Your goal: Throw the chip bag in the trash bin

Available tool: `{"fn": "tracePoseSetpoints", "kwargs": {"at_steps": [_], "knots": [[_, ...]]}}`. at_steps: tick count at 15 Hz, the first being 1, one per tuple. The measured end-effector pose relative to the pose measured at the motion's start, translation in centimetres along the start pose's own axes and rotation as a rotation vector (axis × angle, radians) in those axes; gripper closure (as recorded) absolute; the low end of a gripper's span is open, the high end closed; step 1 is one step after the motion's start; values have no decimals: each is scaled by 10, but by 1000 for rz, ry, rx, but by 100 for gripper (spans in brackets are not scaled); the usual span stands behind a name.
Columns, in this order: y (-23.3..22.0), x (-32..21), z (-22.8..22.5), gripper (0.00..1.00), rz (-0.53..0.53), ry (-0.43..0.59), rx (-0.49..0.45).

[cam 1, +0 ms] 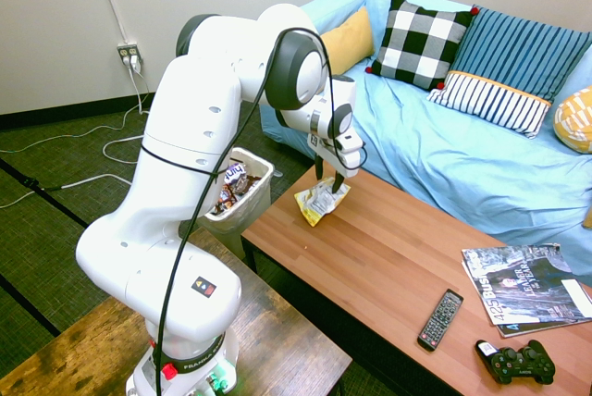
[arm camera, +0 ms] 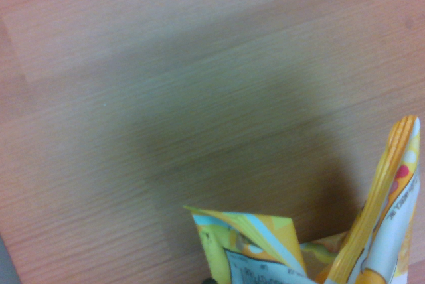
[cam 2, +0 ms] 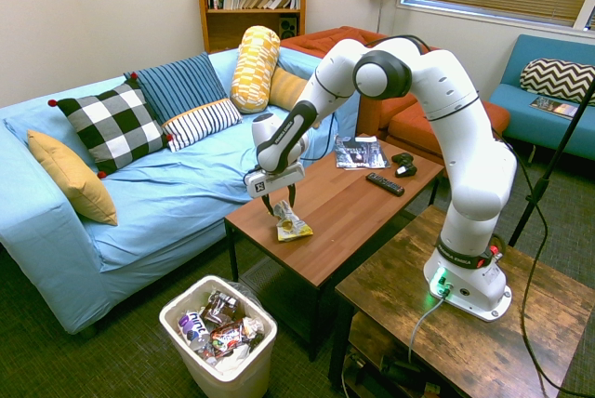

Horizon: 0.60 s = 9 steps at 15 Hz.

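Right of the trash bin (cam 1: 242, 216), the chip bag (cam 1: 322, 200) lies near the tabletop's (cam 1: 393, 262) end, long axis roughly crosswise, between my claw's (cam 1: 329, 177) spread fingers. Open wood stretches right toward the remote (cam 1: 440, 319).

Bag (cam 2: 292, 223) apparently on table (cam 2: 353, 195)

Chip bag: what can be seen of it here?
The chip bag is small, yellow and white with dark print, seemingly foil, crumpled, with folds standing up. It lies on the wooden coffee table, near the end by the bin. The gripper's open fingers straddle it; whether they touch it is unclear.
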<state>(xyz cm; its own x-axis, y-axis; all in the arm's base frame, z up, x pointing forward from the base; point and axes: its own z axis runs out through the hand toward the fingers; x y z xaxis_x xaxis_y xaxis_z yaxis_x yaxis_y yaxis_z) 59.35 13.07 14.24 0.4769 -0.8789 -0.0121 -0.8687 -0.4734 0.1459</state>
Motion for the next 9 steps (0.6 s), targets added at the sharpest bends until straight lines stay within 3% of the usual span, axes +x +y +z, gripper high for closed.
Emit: {"fn": "tracePoseSetpoints", "kwargs": {"at_steps": [9], "knots": [[-3, 1, 3, 100, 6, -7, -1]]}}
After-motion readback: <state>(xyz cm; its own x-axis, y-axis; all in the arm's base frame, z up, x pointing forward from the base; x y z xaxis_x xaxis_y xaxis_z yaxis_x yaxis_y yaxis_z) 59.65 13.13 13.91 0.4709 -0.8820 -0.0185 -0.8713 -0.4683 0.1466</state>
